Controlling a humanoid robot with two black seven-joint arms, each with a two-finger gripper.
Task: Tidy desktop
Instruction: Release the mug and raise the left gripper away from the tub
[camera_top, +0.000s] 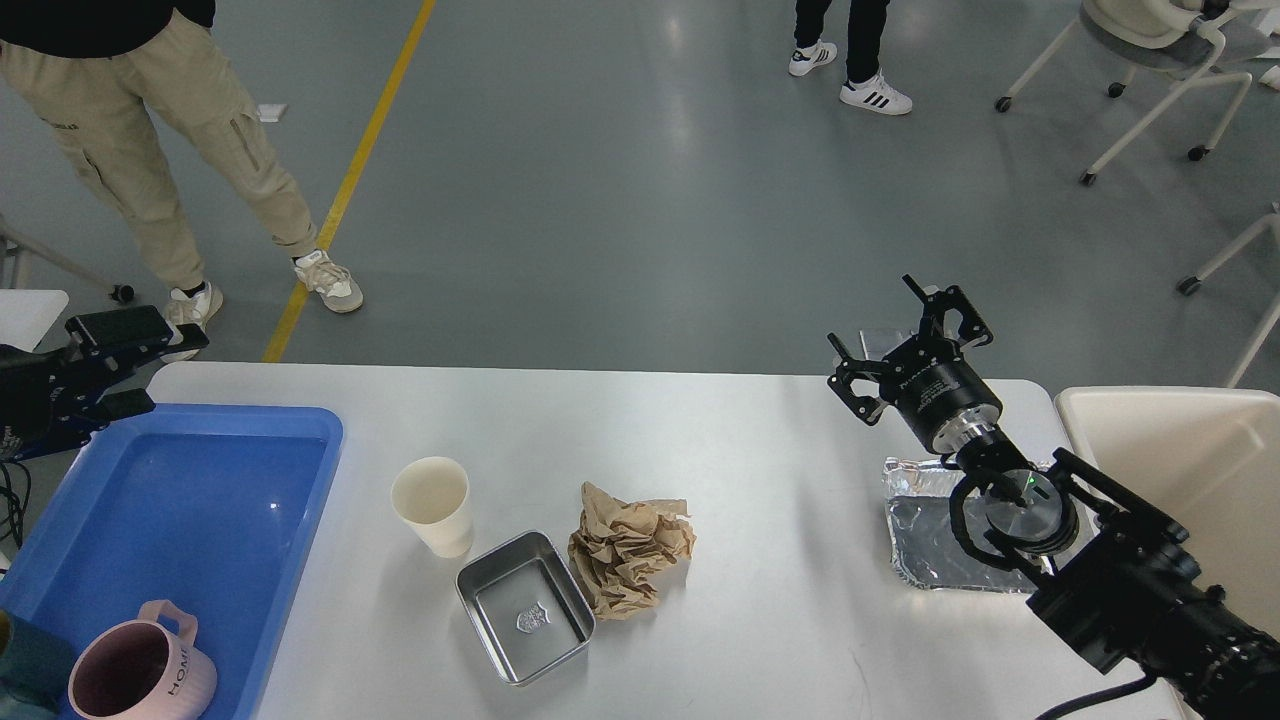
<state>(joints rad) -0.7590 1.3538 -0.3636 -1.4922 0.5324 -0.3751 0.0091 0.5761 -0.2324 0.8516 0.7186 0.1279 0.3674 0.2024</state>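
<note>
White desktop fills the lower frame. Centre-left on it: cream paper cup, steel tin, crumpled brown paper touching the tin. Blue tray lower left holds a pink mug. Foil tray right, under the right arm. Right gripper empty, fingers spread. Left gripper at left edge, fingers parted, empty.

Single head-mounted view looks forward and steeply down across the white desktop at close range, grey floor beyond its far edge.
</note>
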